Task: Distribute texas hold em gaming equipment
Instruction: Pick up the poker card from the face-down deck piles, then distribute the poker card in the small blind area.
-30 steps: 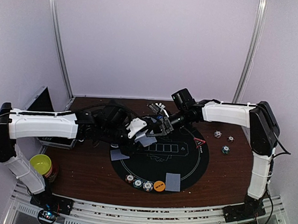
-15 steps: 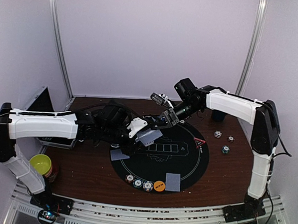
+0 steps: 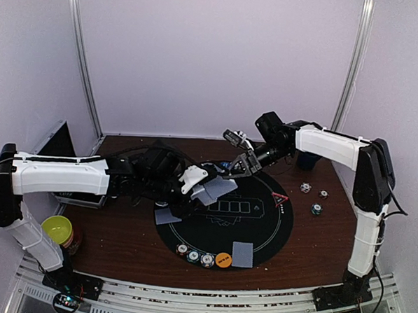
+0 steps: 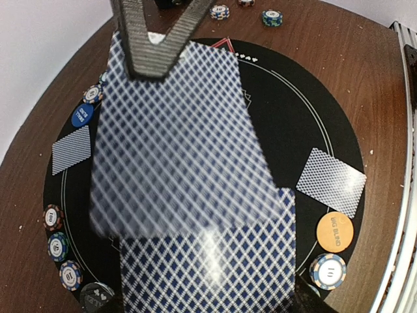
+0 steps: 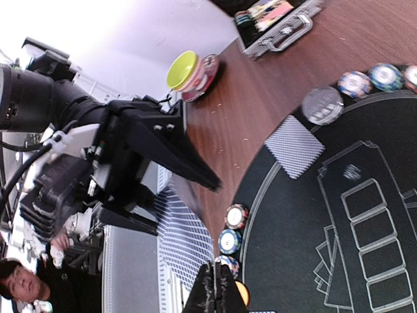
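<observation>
My left gripper [image 3: 195,189] is shut on a deck of grey-blue-backed cards [image 4: 208,261], held above the black round mat [image 3: 261,226]. My right gripper [image 3: 235,172] is shut on the far edge of the top card [image 4: 176,143] and holds it slid partly off the deck; its fingers [image 4: 153,39] pinch that card, which also shows in the right wrist view [image 5: 186,238]. Single cards lie on the mat at the left [image 3: 167,216] and at the front [image 3: 242,253]. Three chips [image 3: 193,256] and an orange button [image 3: 223,259] sit at the mat's front edge. A blue button [image 4: 83,117] and the red triangle [image 3: 280,198] lie on the mat.
A yellow-green bowl [image 3: 56,228] stands at the front left. An open chip case [image 3: 62,149] sits at the far left. A dark blue cup [image 3: 307,160] stands behind the right arm. Loose chips [image 3: 317,209] lie on the wood right of the mat.
My right gripper has drawn back and to the right, sliding the top card further off the deck. The left arm has stayed still.
</observation>
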You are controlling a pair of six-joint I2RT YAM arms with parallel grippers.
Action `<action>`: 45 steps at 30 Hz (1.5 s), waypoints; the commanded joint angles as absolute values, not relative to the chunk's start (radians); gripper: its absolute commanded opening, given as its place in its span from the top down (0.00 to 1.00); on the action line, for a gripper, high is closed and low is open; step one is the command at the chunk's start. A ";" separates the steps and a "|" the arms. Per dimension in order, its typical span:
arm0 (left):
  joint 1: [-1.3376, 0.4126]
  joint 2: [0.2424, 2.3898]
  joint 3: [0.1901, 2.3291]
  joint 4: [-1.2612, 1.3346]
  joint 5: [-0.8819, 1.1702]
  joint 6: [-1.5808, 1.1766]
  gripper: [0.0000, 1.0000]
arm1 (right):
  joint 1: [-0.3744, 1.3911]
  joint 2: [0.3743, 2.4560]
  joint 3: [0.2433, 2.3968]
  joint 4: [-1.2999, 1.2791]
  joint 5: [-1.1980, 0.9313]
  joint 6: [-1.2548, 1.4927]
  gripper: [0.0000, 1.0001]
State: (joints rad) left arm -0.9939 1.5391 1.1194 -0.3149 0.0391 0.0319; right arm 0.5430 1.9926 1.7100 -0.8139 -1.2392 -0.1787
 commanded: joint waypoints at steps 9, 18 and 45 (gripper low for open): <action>-0.991 1.521 1.129 -0.259 0.013 0.023 0.40 | 0.408 1.770 1.238 0.262 -0.934 0.623 1.00; -0.990 1.501 1.127 -0.259 -0.007 0.025 0.40 | 0.409 1.950 1.330 0.343 -0.714 0.758 1.00; -0.990 1.468 1.126 -0.259 -0.033 0.037 0.40 | 0.493 2.470 1.892 0.126 -0.553 0.702 1.00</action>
State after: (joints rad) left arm -0.9939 1.4998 1.1194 -0.3096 -0.0231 0.0319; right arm 0.4950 2.4447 1.8217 0.1646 -0.5705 0.7250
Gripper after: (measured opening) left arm 0.601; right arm 0.007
